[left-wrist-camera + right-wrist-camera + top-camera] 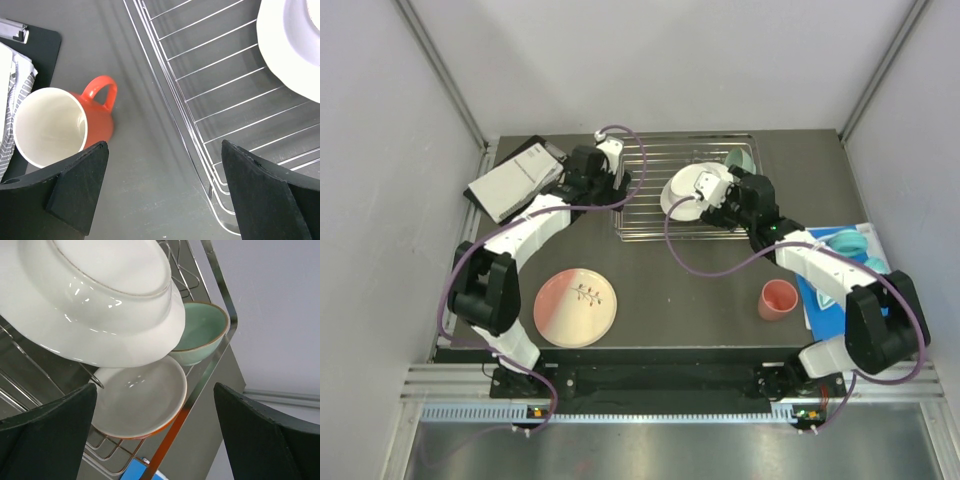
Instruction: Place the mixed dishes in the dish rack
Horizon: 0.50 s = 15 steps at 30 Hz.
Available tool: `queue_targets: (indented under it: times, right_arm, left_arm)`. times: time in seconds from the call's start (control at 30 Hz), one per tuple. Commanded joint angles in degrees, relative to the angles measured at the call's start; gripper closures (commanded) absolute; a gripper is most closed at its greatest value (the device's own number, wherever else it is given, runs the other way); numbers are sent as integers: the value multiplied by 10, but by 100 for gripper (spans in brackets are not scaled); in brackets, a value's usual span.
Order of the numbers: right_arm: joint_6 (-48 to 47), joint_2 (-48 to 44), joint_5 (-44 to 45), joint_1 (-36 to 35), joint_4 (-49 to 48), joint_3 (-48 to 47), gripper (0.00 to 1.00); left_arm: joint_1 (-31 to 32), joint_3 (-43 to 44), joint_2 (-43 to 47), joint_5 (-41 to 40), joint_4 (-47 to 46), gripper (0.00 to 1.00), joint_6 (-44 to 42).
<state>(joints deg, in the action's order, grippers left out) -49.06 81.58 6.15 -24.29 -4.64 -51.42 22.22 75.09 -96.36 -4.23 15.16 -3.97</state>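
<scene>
My left pincer [165, 170] is spread wide and holds nothing, hanging over the surface [140, 200] between the orange handled mug [60, 127] and the left edge of the dish rack [200, 90]. My right pincer [155, 425] is also wide and empty, facing the white plate [100, 300]. That plate leans in the rack beside the mint green bowl [202, 335]. The pink-and-cream plate [576, 306] and salmon-pink cup [779, 299] sit on the surface outside the rack.

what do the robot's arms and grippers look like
The left arm and right arm have white links, black joints and a purple cable looping alongside each. The gripper fingers are broad, matte black wedges.
</scene>
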Motion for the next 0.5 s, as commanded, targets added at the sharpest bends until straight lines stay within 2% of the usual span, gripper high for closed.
queue_targets:
  times: [0.0, 0.3, 0.47]
  right_arm:
    - [-1, -37, -41, -1, 2, 2, 0]
    - [3, 38, -40, -3, 29, -34, 0]
    - [5, 62, -23, -7, -14, -36, 2]
  left_arm:
    - [1, 8, 1, 5, -14, 1, 8]
    - [1, 13, 0, 6, -14, 1, 11]
    - [1, 20, -6, 15, -14, 1, 19]
